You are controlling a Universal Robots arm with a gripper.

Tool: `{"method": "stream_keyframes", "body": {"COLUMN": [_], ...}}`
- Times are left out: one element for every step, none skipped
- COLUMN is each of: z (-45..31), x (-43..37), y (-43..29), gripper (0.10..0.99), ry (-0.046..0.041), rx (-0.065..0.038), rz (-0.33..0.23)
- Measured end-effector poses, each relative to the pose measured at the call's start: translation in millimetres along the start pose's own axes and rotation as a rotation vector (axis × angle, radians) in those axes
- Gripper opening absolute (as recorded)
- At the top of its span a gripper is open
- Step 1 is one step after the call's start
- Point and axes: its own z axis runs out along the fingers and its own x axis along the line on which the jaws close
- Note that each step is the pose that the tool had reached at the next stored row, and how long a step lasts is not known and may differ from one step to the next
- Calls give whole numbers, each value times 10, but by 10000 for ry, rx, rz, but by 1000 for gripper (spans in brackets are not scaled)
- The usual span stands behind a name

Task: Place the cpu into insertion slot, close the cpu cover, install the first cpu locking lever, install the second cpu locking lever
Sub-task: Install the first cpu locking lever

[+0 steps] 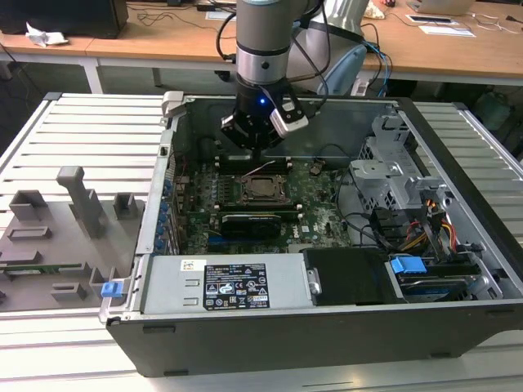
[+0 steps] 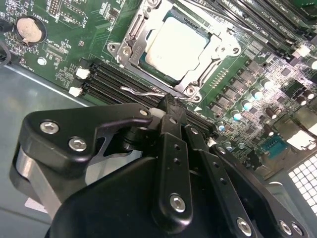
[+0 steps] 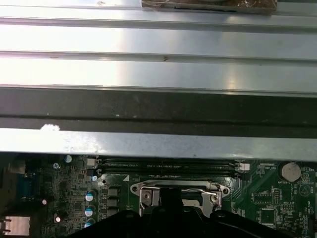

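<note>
The cpu (image 2: 173, 42), a pale square chip, lies flat in the insertion slot (image 2: 144, 58) on the green board. The cpu cover (image 2: 130, 38), a silvery metal frame, lies down around it. A thin wire locking lever (image 2: 141, 91) stands up from the socket edge nearest my gripper. My gripper (image 2: 170, 105) is shut, its black fingertips together right at this lever; I cannot tell if they touch it. In the exterior view the gripper (image 1: 256, 145) hangs just behind the socket (image 1: 263, 189), inside the open computer case. The first wrist view shows the socket (image 3: 181, 191) partly behind the gripper's dark body.
Long black memory slots (image 2: 114, 82) run beside the socket. A black expansion card (image 1: 249, 220) sits in front of it, then the power supply (image 1: 229, 286). A drive cage (image 1: 392, 167) and cables fill the exterior view's right. The case wall (image 3: 148, 106) stands close behind.
</note>
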Motion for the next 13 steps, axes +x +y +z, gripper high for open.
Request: {"method": "stream_keyframes", "body": {"z": [4, 8, 13, 17, 23, 27, 30, 33, 36, 37, 39, 41, 43], "x": [-10, -19, -27, -31, -36, -38, -38, -40, -41, -41, -42, -43, -44], "y": [0, -1, -1, -2, -2, -2, -2, -3, -3, -3, -3, -3, -3], "gripper": [106, 106, 106, 106, 106, 106, 106, 106, 106, 106, 106, 106, 106], "ry": [0, -1, -1, -1, 0, 0, 0, 1, 0, 0, 0, 0, -1], "rx": [0, -5, -13, -12, -12, -12, -12, -11, -12, -12, -12, -12, -13], "rz": [0, 0, -1, -1, 0, 1, 2, 0, 0, 1, 1, 0, 0]}}
